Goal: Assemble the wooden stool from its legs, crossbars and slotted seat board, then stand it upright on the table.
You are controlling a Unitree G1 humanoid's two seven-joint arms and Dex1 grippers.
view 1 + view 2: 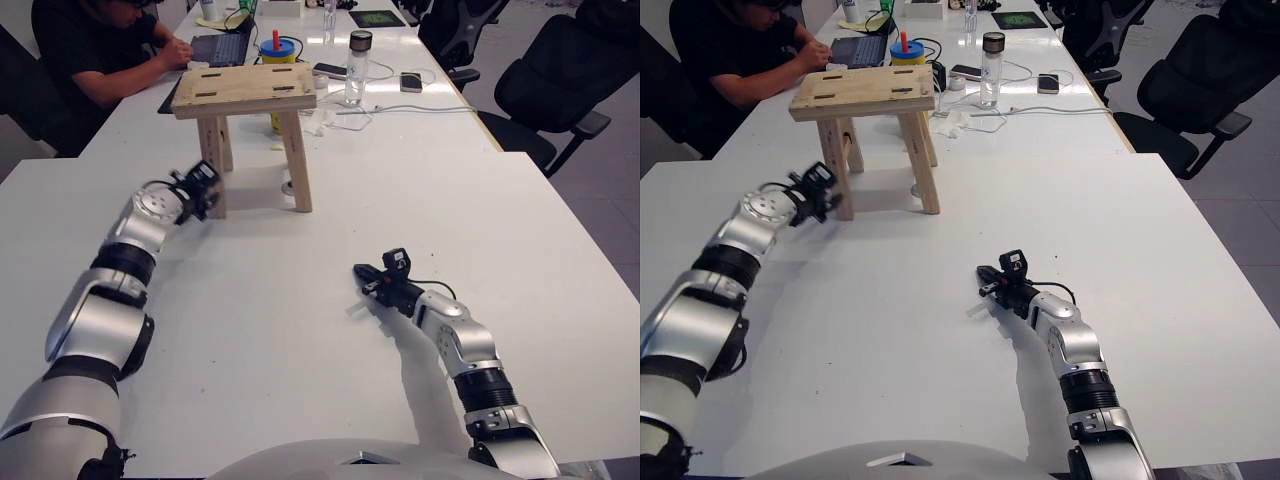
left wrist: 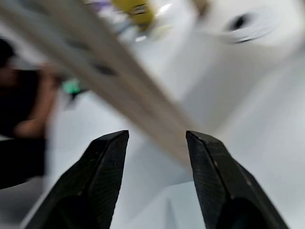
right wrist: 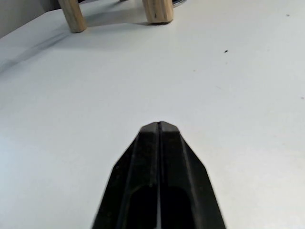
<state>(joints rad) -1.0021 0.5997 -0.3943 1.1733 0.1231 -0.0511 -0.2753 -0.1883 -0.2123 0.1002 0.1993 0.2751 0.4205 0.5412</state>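
Stool [image 1: 247,92] stands upright on the surface [image 1: 300,340], its nearest leg [image 1: 212,140], long axis vertical, just ahead of the spread left fingers [image 2: 106,167]; the right fingers [image 3: 150,157], pressed together, lie well apart.

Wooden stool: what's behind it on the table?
Yellow tub with blue lid, partly covered by the stool's slotted seat board; clear bottle with dark cap to its right.

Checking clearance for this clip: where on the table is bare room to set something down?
Bare: between the stool and the right gripper, and the table right of both. Crowded: behind the stool, around the bottle and laptop.
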